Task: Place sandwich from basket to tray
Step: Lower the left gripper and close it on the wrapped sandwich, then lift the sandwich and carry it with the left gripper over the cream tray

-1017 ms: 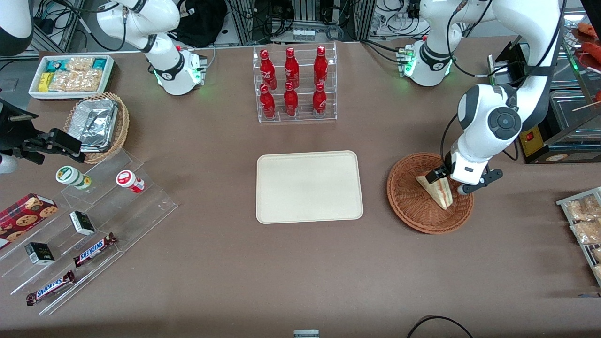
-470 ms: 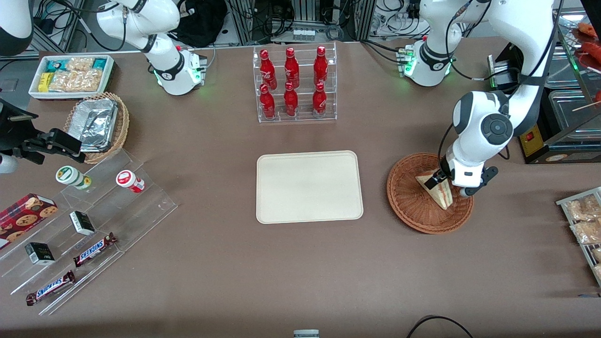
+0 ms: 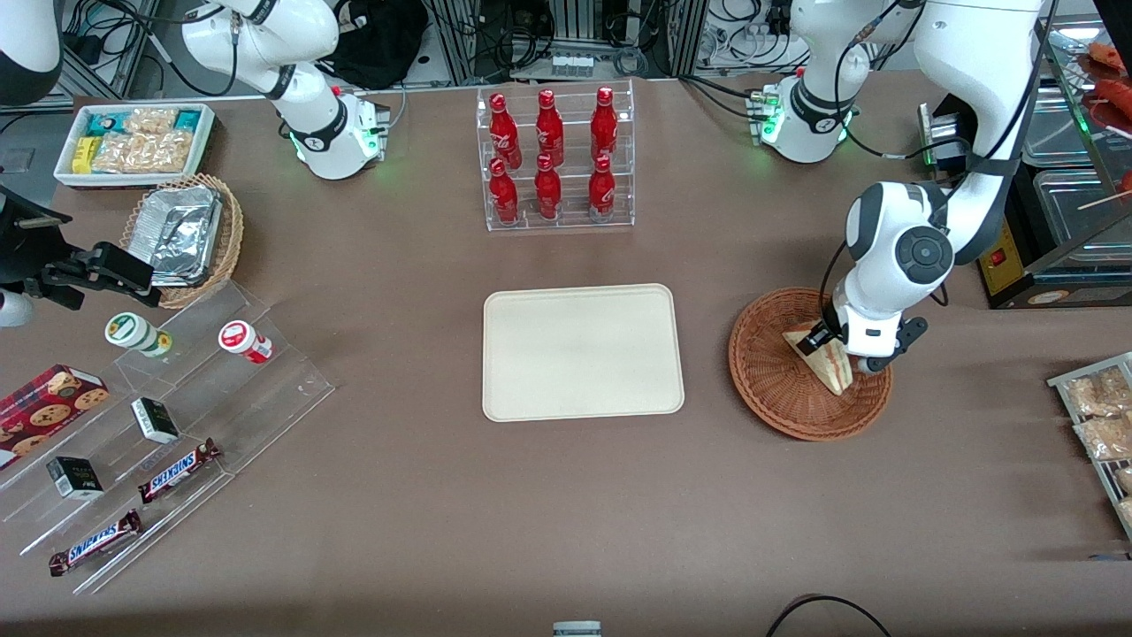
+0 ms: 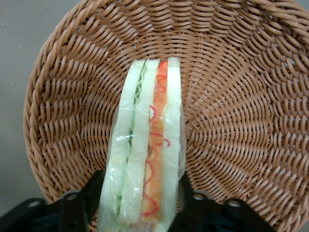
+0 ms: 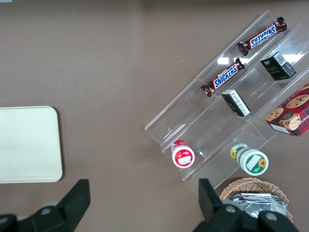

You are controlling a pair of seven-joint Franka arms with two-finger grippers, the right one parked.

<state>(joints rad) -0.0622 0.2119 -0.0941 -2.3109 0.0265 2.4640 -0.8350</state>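
We are early in the job: the sandwich [image 4: 147, 150] sits on edge in the round wicker basket [image 3: 768, 372], and the cream tray [image 3: 583, 351] lies bare, well apart toward the parked arm's end of the worktop. Our tool [image 4: 140, 200] is down in the basket with a finger on either face of the wedge; we cannot tell whether it has clamped. Lifting, carrying and setting down remain. The rack of red bottles [image 3: 553, 157] stands farther from the front camera than the tray, so we judge the path between basket and tray unobstructed
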